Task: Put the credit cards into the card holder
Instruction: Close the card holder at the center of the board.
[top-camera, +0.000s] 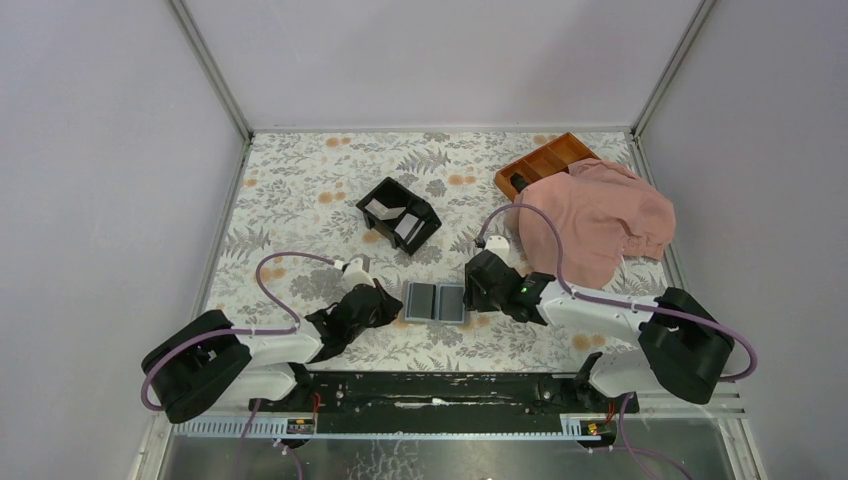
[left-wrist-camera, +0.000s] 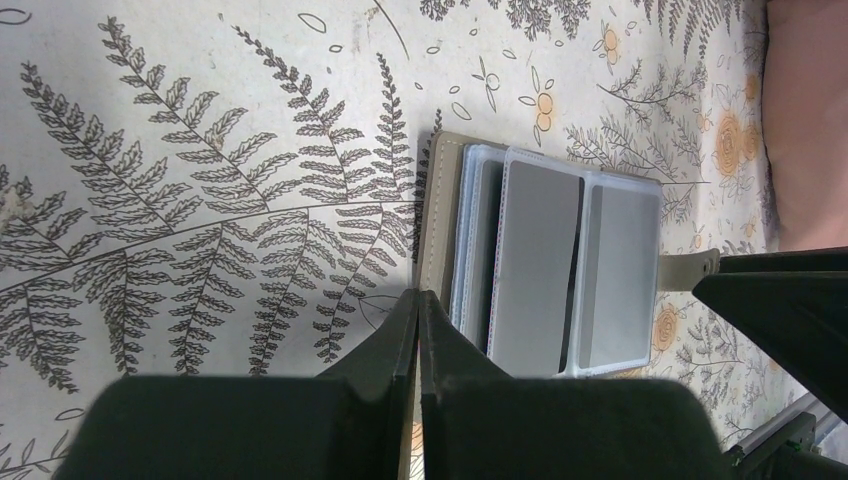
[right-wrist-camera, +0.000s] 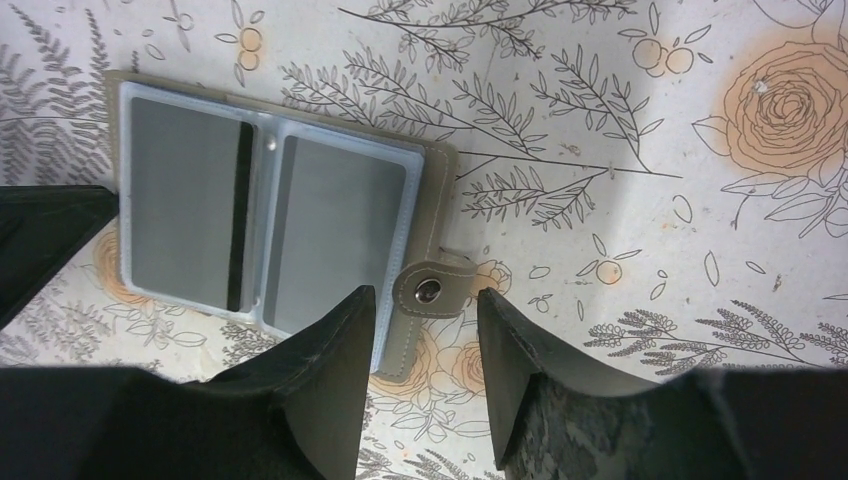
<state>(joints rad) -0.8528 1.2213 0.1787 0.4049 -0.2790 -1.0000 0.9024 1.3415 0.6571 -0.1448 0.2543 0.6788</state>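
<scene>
The card holder (top-camera: 436, 302) lies open on the flowered table between the two arms. Its clear sleeves look grey and empty, one with a dark gap (right-wrist-camera: 238, 215). My left gripper (left-wrist-camera: 418, 296) is shut, its tips at the tan cover edge (left-wrist-camera: 437, 220) on the holder's left side; a real pinch on the cover cannot be made out. My right gripper (right-wrist-camera: 425, 298) is open, and its fingers straddle the holder's snap strap (right-wrist-camera: 432, 288) without touching it. Two pale cards (top-camera: 385, 208) sit in the black box (top-camera: 400, 214) further back.
An orange-brown divided tray (top-camera: 545, 163) stands at the back right, partly under a pink cloth (top-camera: 600, 215). The cloth lies just behind the right arm. Grey walls close in the table on the left, back and right.
</scene>
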